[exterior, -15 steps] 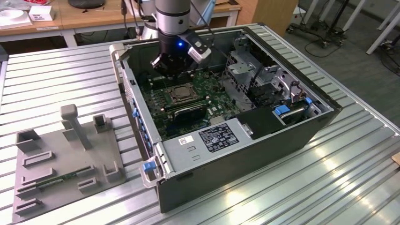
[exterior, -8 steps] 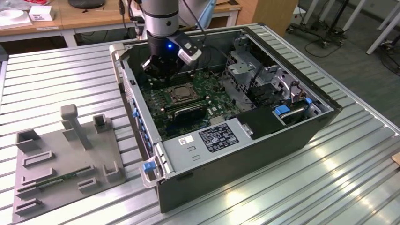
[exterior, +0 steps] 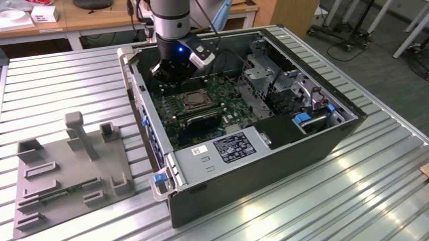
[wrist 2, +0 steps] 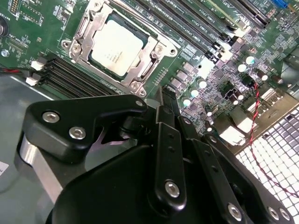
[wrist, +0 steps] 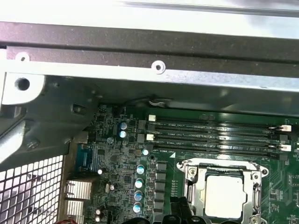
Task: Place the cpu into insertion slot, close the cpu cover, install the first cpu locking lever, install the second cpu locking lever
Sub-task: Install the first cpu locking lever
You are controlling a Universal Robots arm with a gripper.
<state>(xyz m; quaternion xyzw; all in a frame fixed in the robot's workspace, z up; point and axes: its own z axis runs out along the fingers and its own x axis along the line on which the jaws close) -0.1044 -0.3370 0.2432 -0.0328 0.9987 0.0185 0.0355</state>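
In the first wrist view an edge cuts off the square silvery metal cpu cover (wrist: 219, 164). Upper middle in the exterior view, the black gripper (exterior: 176, 80) hides part of the green motherboard (exterior: 221, 93).

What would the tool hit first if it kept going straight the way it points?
The tool would probably meet the green circuit board just beside the silvery frame around the chip; depth is unclear.
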